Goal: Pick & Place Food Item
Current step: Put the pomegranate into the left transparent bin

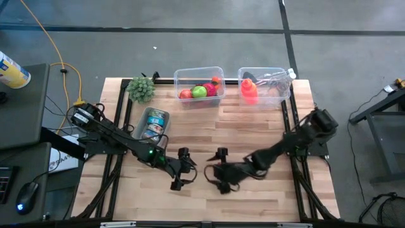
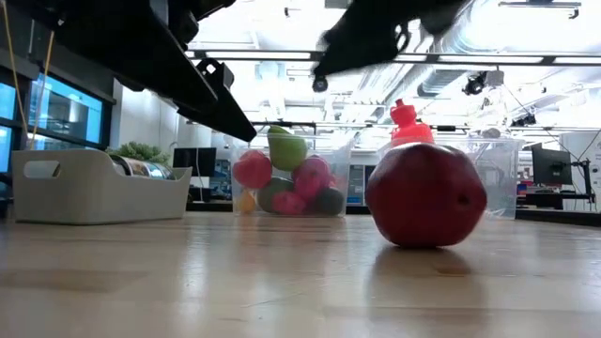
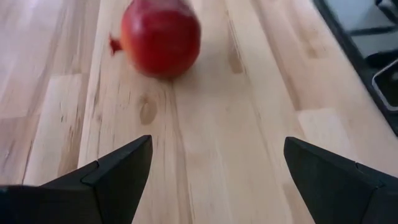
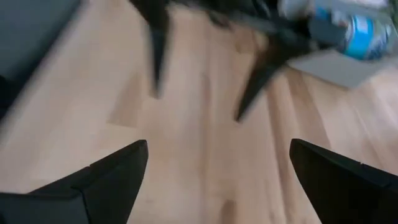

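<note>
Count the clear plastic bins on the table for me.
2. The fruit bin sits at the back edge near the middle; the second bin, holding a red bottle, sits to its right. The grey tray isn't counted.

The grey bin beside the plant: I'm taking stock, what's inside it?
The grey bin holds cans lying on their sides with blue labels; anything beneath them is covered.
</note>
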Action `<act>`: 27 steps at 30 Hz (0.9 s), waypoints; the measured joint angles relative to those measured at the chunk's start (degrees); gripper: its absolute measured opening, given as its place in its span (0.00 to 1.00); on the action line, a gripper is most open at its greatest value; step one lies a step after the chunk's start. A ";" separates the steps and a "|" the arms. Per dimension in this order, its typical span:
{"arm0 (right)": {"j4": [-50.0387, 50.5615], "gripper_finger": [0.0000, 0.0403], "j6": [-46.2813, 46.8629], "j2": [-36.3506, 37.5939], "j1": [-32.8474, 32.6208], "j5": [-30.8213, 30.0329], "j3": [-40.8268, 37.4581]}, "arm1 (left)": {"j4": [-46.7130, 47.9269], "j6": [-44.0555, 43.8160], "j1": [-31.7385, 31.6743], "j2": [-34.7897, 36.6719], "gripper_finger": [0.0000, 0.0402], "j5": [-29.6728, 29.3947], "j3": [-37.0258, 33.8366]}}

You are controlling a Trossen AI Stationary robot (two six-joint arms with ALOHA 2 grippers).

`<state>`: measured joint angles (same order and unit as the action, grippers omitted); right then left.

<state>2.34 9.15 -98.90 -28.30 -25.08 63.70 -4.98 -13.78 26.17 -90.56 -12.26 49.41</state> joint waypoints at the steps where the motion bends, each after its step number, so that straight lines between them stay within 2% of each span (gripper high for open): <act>1: 0.01 0.95 0.00 1.11 -1.05 -0.02 0.00 | -0.89 0.24 -0.01 -0.01 0.88 -0.05 -0.05; 7: 5.55 0.95 3.02 6.69 -9.30 -1.75 0.09 | -15.78 8.25 0.00 -4.22 0.88 -0.07 -0.03; 11: 12.76 0.95 12.90 7.79 -14.93 -9.93 0.09 | -28.23 15.43 -0.32 -9.16 0.88 -1.29 -0.05; 14: 18.55 0.95 21.27 7.41 -18.71 -16.74 -0.04 | -37.16 17.74 -1.03 -13.51 0.88 -3.49 -0.03; 18: 21.84 0.95 28.66 6.47 -22.20 -23.27 -0.02 | -47.17 20.63 -2.51 -18.86 0.88 -3.59 -0.03; 21: 21.60 0.95 30.23 6.15 -23.18 -24.23 -0.02 | -50.55 21.83 -3.47 -21.23 0.88 -3.59 -0.03; 27: 21.42 0.95 31.93 5.72 -23.71 -24.34 0.00 | -55.16 15.69 -5.14 -22.75 0.88 -3.59 -0.01</act>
<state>23.76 41.07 -93.19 -52.01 -49.42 63.70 -60.14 1.91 21.03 -113.32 -15.86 49.41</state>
